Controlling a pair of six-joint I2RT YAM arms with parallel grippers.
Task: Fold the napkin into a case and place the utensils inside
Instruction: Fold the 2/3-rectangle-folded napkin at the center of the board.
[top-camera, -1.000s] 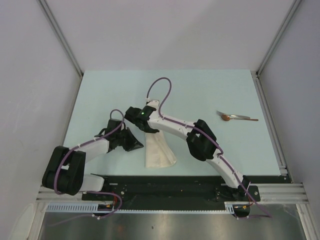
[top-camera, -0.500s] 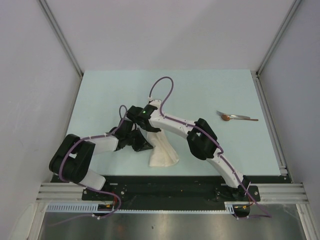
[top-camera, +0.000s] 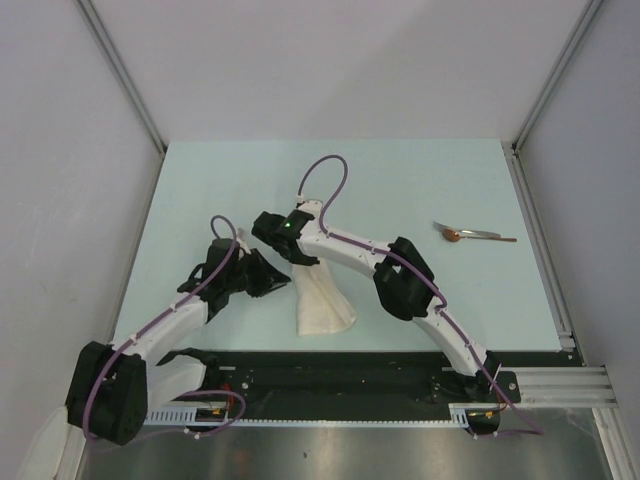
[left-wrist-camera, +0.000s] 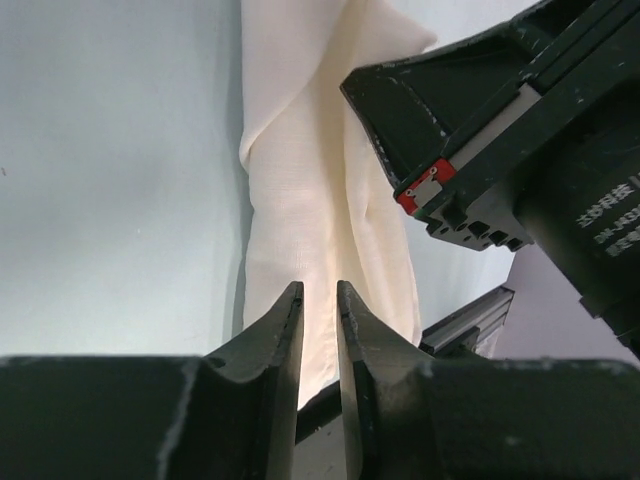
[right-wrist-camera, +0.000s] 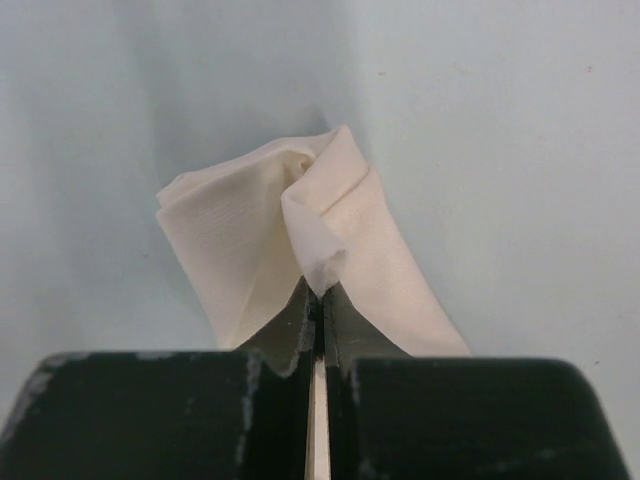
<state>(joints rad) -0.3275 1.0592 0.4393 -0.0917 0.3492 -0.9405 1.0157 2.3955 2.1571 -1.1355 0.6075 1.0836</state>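
lettering (left-wrist-camera: 612, 215) on right gripper (right-wrist-camera: 318, 300) pinching napkin (right-wrist-camera: 230, 250): unreadable.

We find readable marks in the left wrist view only. Up and to the right of the left end effector (left-wrist-camera: 318, 300), a black housing (left-wrist-camera: 560, 150) on the other arm carries small white lettering (left-wrist-camera: 612, 225) close to the picture's right edge. The print runs in two slanted lines of capital letters and figures. The lower line seems to begin with "D" and has a hyphen after its second letter. The frame edge cuts both lines short, so we cannot read a whole word or number. In the top external and right wrist views we read nothing.
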